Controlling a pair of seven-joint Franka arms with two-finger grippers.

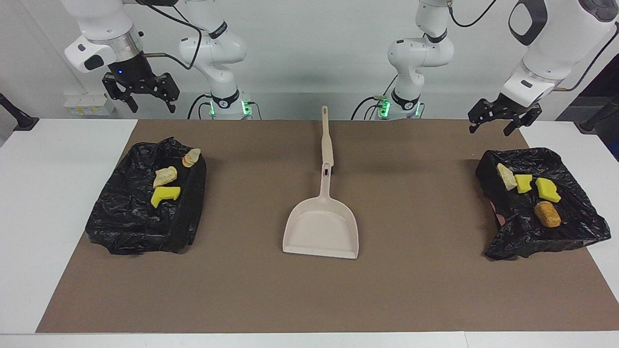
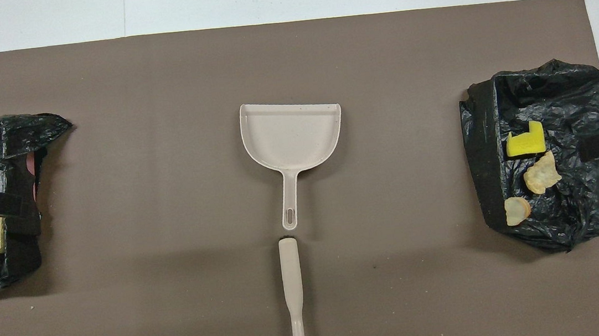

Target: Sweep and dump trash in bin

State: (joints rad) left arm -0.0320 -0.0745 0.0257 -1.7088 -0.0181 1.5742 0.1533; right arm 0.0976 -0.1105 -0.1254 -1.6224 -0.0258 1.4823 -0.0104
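Both arms raised: left gripper (image 1: 498, 120) and right gripper (image 1: 141, 96), apparently open-fingered and empty, above the table's ends.

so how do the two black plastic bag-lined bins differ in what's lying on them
The black bag-lined bin at the left arm's end carries four scraps, including an orange-brown lump; the black bag-lined bin at the right arm's end carries three and no orange-brown one. Both hold yellow foam and pale beige chunks.

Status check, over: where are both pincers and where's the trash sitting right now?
Left pincer open, raised, empty. Right pincer open, raised, waiting. Trash lies on two black bags. Dustpan mid-table, untouched, nothing blocking.
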